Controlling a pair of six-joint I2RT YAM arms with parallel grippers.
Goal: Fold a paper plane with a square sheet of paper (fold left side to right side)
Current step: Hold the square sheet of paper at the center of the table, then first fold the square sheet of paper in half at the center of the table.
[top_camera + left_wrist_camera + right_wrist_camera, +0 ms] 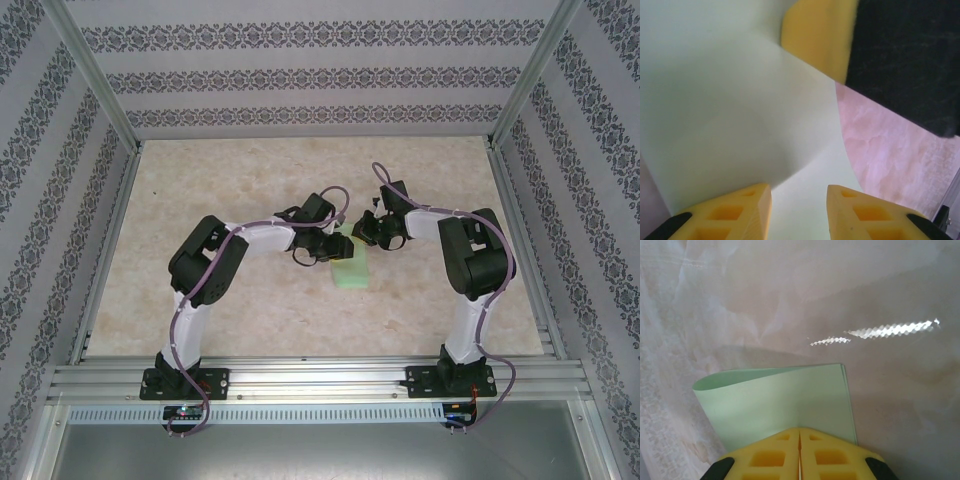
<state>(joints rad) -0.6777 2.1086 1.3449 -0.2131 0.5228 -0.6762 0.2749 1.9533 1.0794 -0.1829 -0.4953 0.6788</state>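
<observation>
Paper (785,400) folded double; right gripper (799,430) pinches it, seemingly; left gripper (799,187) parted above.

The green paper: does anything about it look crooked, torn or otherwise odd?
No tear shows. The square sheet of paper is folded over, but its fold on the left of the right wrist view bulges as an open loop, not pressed flat. The free edges opposite look slightly offset.

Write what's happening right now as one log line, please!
square sheet of paper: folded over, rounded fold | left gripper: open, over paper | right gripper: shut, tips at paper's edge
</observation>
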